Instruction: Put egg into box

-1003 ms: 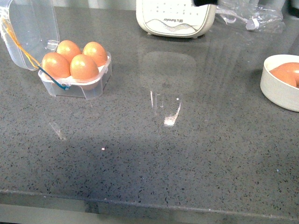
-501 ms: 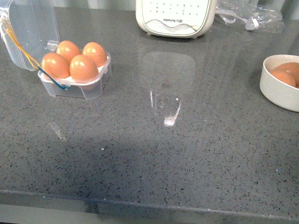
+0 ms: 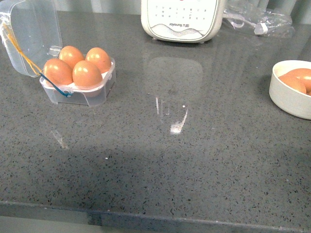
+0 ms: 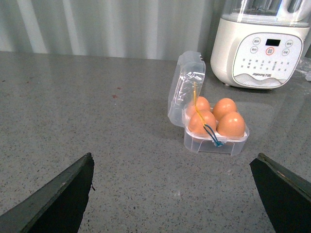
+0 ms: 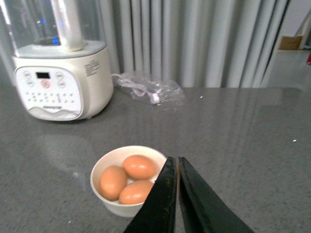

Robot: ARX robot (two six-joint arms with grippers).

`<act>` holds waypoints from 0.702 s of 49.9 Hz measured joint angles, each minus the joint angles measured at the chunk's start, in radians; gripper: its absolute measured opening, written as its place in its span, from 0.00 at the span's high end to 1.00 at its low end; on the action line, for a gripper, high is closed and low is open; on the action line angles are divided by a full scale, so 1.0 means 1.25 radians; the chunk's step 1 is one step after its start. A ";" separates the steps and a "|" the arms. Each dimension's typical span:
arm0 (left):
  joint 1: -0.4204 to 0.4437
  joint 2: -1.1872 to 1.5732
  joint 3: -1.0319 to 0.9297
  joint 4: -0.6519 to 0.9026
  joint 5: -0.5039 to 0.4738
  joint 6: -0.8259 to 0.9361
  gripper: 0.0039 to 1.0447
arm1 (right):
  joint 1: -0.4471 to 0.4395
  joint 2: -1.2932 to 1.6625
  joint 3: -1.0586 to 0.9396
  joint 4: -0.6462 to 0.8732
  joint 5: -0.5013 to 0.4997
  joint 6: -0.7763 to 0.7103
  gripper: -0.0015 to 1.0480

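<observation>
- The left fingers (image 4: 63, 194) are spread wide with nothing between them. They hang above bare worktop (image 3: 160, 165), well short of the box (image 3: 77, 94).
- The right fingers (image 5: 163, 199) are pressed together with no gap to speak of, and they hold nothing. They sit above the near rim of the bowl (image 5: 104, 194), without visibly touching it or the spare eggs (image 5: 138, 166) inside.
- Neither arm shows in the front view.
- Each of the box's four cells holds a brown egg (image 3: 87, 73), as they did a second ago, and none of them has shifted. Its clear lid (image 3: 34, 34) stands open at its left side. Which one is the task's egg I cannot tell, but no cell is free, so I judge the placing done. At most the lid is left to close.
- The bowl stands well apart at the right edge, and its place in the frame has shifted slightly.
- Earlier a dark shape crossed the top edge above the white appliance (image 3: 182, 19). It is gone now, which suggests an arm has drawn back.
</observation>
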State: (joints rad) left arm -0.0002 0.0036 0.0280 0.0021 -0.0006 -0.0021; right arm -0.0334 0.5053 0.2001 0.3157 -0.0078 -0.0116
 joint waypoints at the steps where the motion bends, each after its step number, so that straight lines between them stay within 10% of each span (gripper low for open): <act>1: 0.000 0.000 0.000 0.000 0.000 0.000 0.06 | 0.012 -0.007 -0.011 -0.001 0.002 -0.001 0.97; 35: 0.000 0.000 0.000 0.000 0.000 0.000 0.06 | 0.024 -0.187 -0.124 -0.073 0.005 0.001 0.97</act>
State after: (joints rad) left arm -0.0002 0.0036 0.0280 0.0021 -0.0010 -0.0021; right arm -0.0029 0.2718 0.0452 0.2245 -0.0010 -0.0105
